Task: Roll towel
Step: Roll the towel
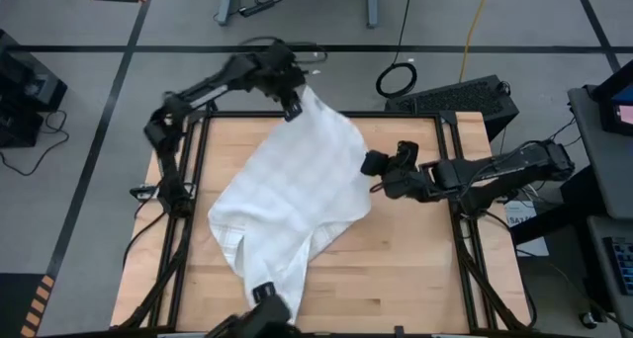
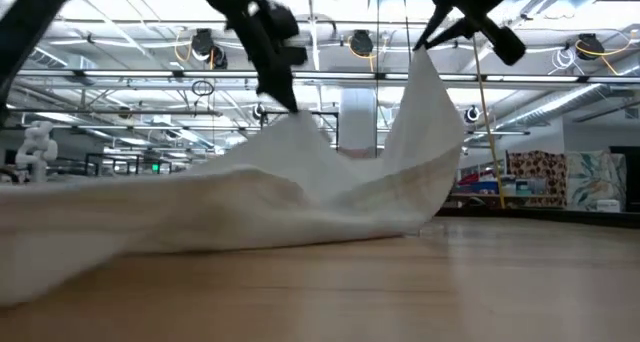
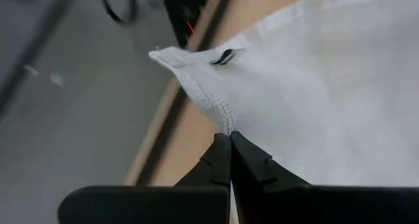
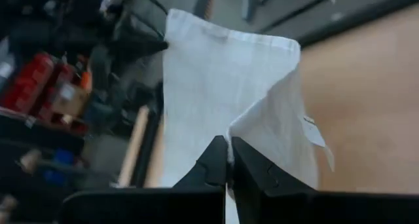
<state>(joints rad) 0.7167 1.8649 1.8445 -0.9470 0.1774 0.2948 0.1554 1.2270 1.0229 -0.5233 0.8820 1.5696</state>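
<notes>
Room: workshop floor with dark tape lines lies around the wooden surface; the low view looks out on ceiling trusses and lamps beyond it.
Towel: the towel, white with faint grey check, lies crumpled across the middle of the surface, running from the far edge to the near edge, two parts of it lifted and the rest resting on the wood.
Left tool: the left tool is closed tight on a thin pinch of hem near a towel corner, up over the far edge of the surface.
Right tool: the right tool is likewise closed on a fold of the cloth's edge, at the side of the towel toward the right edge of the surface.
Grip risk: both holds look shallow, only a sliver of cloth between the fingertips; a quick pull or uneven lift could let a pinch slip out.
Tension risk: if the two arms move apart unequally, the cloth is likely to skew instead of spreading flat, and a roll begun on a skewed towel would come out lopsided.
Edge risk: the left pinch sits at the far edge, so cloth dropped there could slide off the surface.
Wrinkle risk: bunched folds near the near edge may get trapped unless smoothed first.
Near edge: a dark object is at the towel's end there; I cannot tell what it is, and it could snag the cloth.
</notes>
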